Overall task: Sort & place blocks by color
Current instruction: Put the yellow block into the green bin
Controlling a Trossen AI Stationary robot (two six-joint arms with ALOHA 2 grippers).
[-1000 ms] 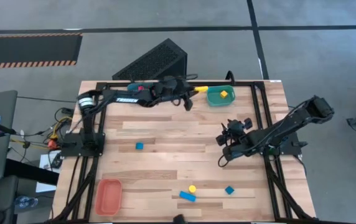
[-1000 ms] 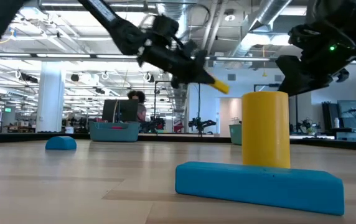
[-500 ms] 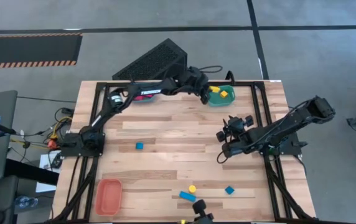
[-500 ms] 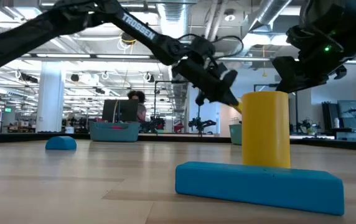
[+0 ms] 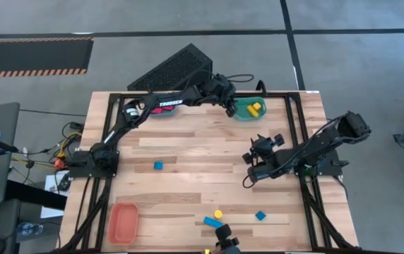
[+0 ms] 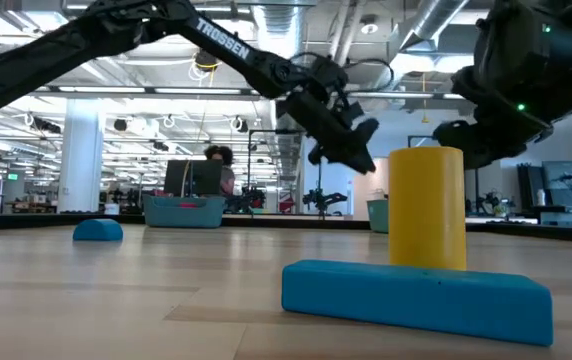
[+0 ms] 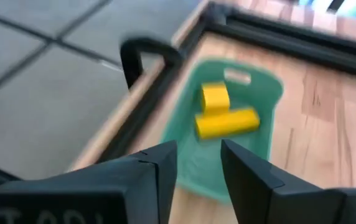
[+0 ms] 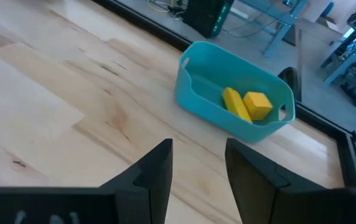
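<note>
Two yellow blocks, a cube (image 7: 215, 96) and a short bar (image 7: 226, 122), lie in the teal bin (image 5: 243, 113) at the table's far edge. My left gripper (image 5: 230, 108) hovers open just left of that bin, nothing between its fingers (image 7: 159, 168). My right gripper (image 5: 251, 169) hangs open over the bare wood right of centre, facing the same bin (image 8: 206, 84). On the table rest a blue cube (image 5: 158, 166), a blue bar (image 5: 212, 223), a yellow cylinder (image 5: 218, 213) and another blue cube (image 5: 260, 215).
An orange bin (image 5: 124, 222) stands at the near left corner. A second teal bin (image 6: 183, 210) sits at the far edge under my left arm. A black metal frame (image 5: 297, 134) edges the table. The blue bar (image 6: 416, 298) and the yellow cylinder (image 6: 426, 208) lie close to the near edge.
My left gripper has carried a yellow bar along the far edge toward the table's right, tipped down over the teal bin, opened and let go. The bar now lies in the bin beside the yellow cube. My right gripper has sunk slightly.
</note>
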